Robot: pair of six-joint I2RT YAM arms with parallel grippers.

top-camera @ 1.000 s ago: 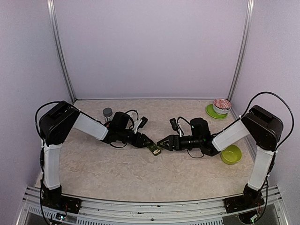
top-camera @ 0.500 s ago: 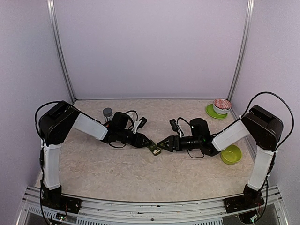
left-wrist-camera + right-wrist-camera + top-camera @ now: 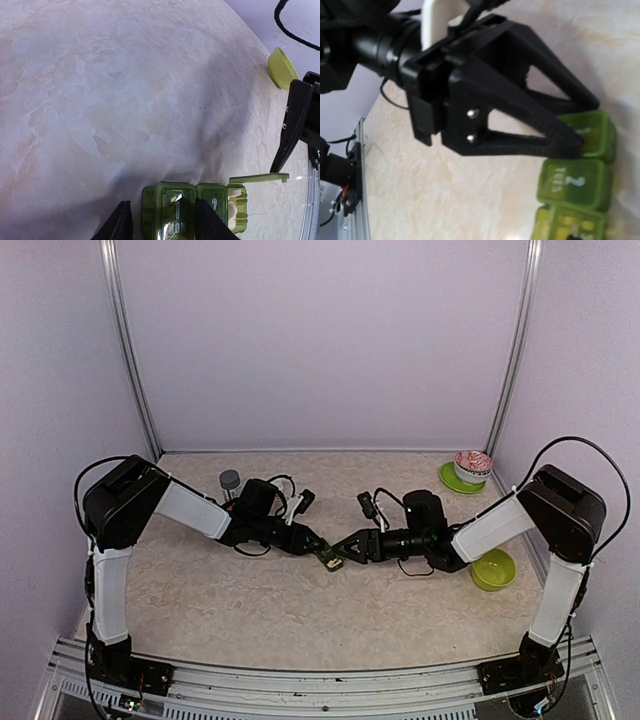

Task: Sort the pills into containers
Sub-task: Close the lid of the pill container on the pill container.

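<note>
You had the pill organizer [image 3: 212, 207] at mid-worktop [image 3: 250, 610], between your two grippers, its long axis running from the left one toward the right one. Your left gripper [image 3: 162, 222] was clamped across the MON cell at its own end, fingers [image 3: 119, 225] pressed to both sides, steadying the strip. Your right gripper [image 3: 345, 548] stood partly open and held nothing. In the left wrist view one of its fingers [image 3: 292, 125] came down with its tip right at the free edge of the raised lid [image 3: 259, 177]; touching or just shy could not be told. That lid belonged to the cell nearest the right arm, where white pills [image 3: 231, 206] showed. So the right arm was the one placed to reach them, and the lid stood in its path. The yellow-green bowl [image 3: 493, 569] sat well apart on the right; a patterned bowl [image 3: 473, 464] and a grey pot [image 3: 230, 480] sat at the back.
</note>
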